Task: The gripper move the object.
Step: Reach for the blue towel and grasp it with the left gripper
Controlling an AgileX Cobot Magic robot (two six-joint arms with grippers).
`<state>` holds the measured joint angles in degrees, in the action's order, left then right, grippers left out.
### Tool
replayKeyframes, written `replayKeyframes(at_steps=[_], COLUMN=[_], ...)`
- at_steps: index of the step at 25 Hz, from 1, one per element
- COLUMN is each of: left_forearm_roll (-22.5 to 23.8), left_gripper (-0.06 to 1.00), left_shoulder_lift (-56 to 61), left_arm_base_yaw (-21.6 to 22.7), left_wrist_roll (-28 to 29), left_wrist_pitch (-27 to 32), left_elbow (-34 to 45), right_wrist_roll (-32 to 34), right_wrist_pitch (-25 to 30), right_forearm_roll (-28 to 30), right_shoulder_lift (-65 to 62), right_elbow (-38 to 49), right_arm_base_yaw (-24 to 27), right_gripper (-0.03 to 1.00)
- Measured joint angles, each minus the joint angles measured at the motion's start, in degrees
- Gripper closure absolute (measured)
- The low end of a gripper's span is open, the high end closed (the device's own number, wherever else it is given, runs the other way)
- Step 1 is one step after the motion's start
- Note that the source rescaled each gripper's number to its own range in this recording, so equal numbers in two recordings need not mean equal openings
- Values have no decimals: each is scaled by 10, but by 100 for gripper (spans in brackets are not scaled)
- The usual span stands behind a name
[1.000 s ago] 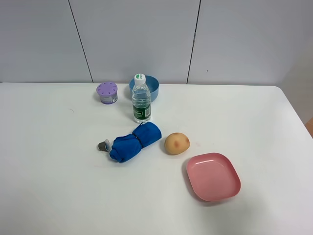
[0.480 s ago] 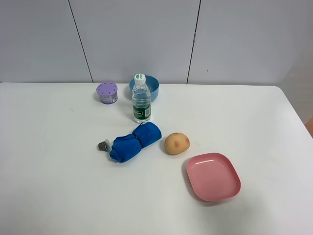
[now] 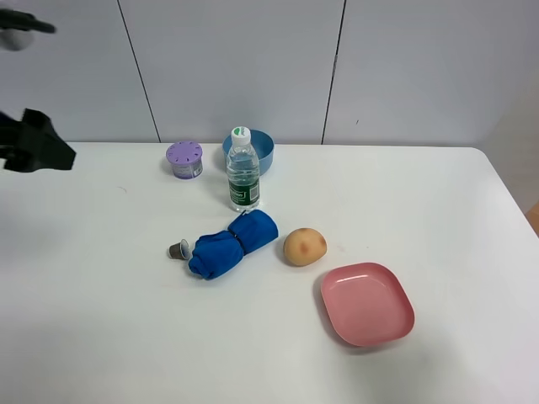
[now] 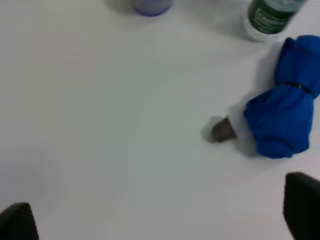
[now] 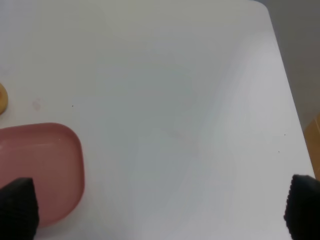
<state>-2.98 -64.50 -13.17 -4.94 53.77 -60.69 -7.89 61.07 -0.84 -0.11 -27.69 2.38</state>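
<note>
Left gripper [image 4: 160, 212] entered upper left of high view, absent half a second before; fingers spread wide, empty. Right gripper [image 5: 160, 210] likewise spread, outside high view. Likely target, blue folded umbrella [image 3: 232, 244], lay untouched mid-frame, left of potato [image 3: 304, 246]. Approach judged barely begun.

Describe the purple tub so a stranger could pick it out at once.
On the white table, look along the back edge near the wall, where a blue bowl sits behind a water bottle. The tub stands just left of them, apart from both. It is the only purple thing: short, round, with a dotted lid.
</note>
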Motion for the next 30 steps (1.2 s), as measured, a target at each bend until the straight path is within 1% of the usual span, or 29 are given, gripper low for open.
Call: replayKeyframes(at_steps=[7,11,17,24,30], left_forearm_roll=[-2,-5,-7,-37,-44], left_gripper=[-6,-6,-6,-6,-6], left_shoulder_lift=[-126,-193,-288,-364,-415], left_arm_base_yaw=[-85,-119,-145,-153,-183], left_wrist_roll=[-6,-18,-39,-48,-48], left_wrist_pitch=[-55,-87,-140,-191,-200], left_elbow=[-33,-34,-34,-35,-67], right_wrist_roll=[0,0,0,0,0], right_wrist_pitch=[0,0,0,0,0], right_forearm_roll=[0,0,0,0,0], right_shoulder_lift=[0,0,0,0,0], right_elbow=[0,0,0,0,0], right_arm_base_yaw=[0,0,0,0,0], right_gripper=[-3,-3,-3,-3,-3])
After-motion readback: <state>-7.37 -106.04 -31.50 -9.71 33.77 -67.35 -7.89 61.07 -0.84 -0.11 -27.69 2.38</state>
